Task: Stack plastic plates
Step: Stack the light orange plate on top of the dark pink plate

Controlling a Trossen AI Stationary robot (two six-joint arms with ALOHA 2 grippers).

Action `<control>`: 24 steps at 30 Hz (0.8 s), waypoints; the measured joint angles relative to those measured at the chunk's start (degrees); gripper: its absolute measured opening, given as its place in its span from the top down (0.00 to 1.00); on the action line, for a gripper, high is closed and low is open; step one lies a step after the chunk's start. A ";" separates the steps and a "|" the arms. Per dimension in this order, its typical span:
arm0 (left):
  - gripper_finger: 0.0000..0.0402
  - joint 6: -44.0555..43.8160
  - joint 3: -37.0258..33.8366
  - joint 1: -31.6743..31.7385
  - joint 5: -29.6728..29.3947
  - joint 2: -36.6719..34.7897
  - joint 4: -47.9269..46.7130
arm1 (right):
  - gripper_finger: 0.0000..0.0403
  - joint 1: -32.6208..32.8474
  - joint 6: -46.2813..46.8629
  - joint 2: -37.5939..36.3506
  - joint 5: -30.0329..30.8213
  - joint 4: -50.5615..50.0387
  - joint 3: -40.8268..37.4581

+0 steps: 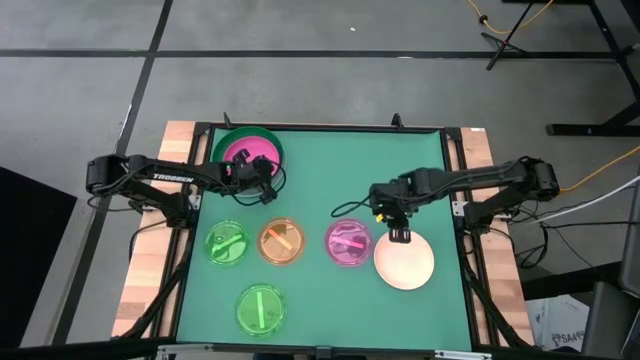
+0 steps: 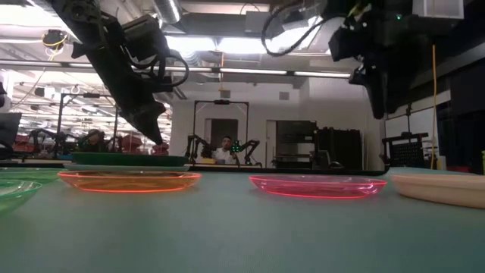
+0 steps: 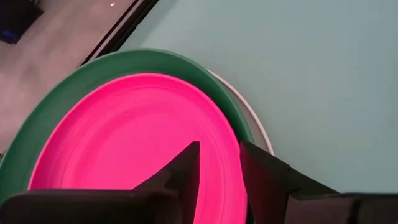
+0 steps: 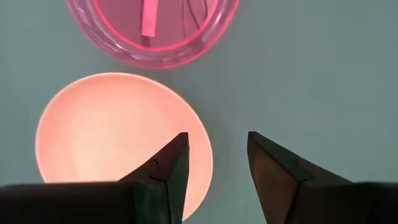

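Over the magenta plate (image 1: 243, 152), left pincer (image 1: 268, 190) parted

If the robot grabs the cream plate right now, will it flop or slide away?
The cream plate looks shallow, thin and probably stiff, so it likely won't flop. Lying flat on the smooth green table, it may slide when nudged by the right gripper.

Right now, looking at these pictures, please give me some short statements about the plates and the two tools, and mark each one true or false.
1. The magenta plate lies inside the dark green plate. True.
2. The right tool holds the cream plate. False: its fingers are open above the plate's edge, holding nothing.
3. The orange plate lies between a green plate and the pink plate. True.
4. The left tool is shut on the magenta plate. False: it is open.
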 joint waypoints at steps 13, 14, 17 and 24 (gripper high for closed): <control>0.73 -0.01 0.00 0.00 0.00 0.00 0.02 | 0.62 0.00 0.32 0.04 -0.68 6.39 -15.24; 0.73 -0.02 0.00 0.00 0.00 0.00 0.02 | 0.62 0.00 0.34 0.04 -0.68 6.56 -15.87; 0.73 0.00 0.00 0.00 0.00 0.00 0.02 | 0.62 0.00 0.32 0.04 -0.68 6.88 -17.22; 0.73 -0.01 0.00 0.00 0.02 0.02 0.04 | 0.62 0.00 0.30 0.04 -0.69 10.01 -20.19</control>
